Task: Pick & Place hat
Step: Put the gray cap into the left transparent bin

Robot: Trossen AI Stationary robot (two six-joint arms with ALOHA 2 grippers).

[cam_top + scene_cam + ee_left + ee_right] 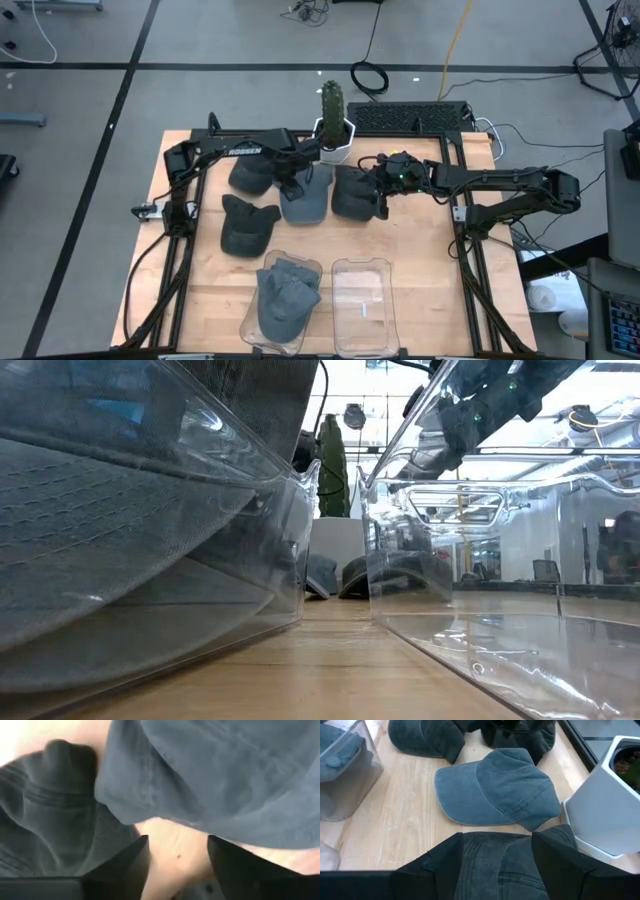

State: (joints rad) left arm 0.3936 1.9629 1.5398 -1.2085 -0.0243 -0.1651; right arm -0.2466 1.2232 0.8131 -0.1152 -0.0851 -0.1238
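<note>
Both pincers hover over caps (305,200) near cactus pot (333,132).

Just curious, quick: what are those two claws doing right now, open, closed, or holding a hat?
Left gripper: open, holding nothing, over the blue-grey cap.
Right gripper: open, holding nothing, over a dark cap.

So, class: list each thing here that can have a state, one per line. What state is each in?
Left gripper: open, over the blue cap.
Right gripper: open, over a dark cap.
Blue cap: lying loose on the table.
Left bin: holds grey caps.
Right bin: empty.
Cactus pot: upright.
</note>
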